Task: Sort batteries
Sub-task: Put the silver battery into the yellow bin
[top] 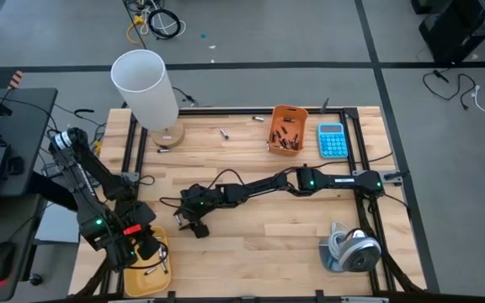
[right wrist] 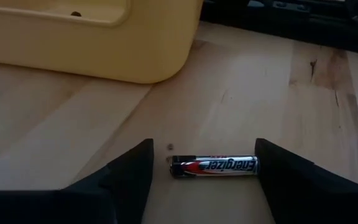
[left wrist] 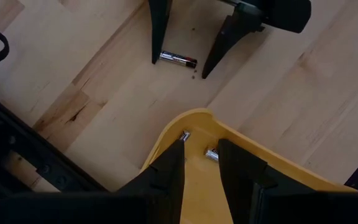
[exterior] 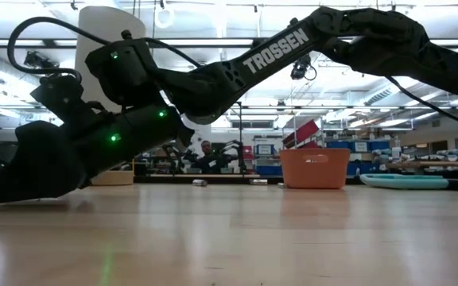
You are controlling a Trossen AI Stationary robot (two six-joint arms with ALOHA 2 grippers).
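One silver, black and red battery (right wrist: 215,166) lies flat on the wooden table, just beside the yellow bin (right wrist: 92,37). My right gripper (right wrist: 202,149) is low over the table, open, with one finger standing off each end of that battery; the left wrist view shows it (left wrist: 180,67) the same way. My left gripper (left wrist: 202,152) hangs open over the yellow bin's corner (left wrist: 197,115), pointing down, with nothing between its fingers. Silvery batteries (left wrist: 211,154) lie in the bin below it. In the high view the right gripper (top: 194,223) sits left of centre. My right gripper has the lying battery lengthwise between its open fingers. One end of the battery (right wrist: 253,165) lies right by one finger (right wrist: 278,168). Whether they touch, I cannot tell. The other end stands clear of the other finger.
An orange bin (top: 287,129) with dark batteries stands at the far side, and a blue calculator (top: 333,140) lies to its right. A white cylinder (top: 146,88) stands at the far left. Loose batteries (top: 224,132) lie near it. A tape roll (top: 352,250) sits near right.
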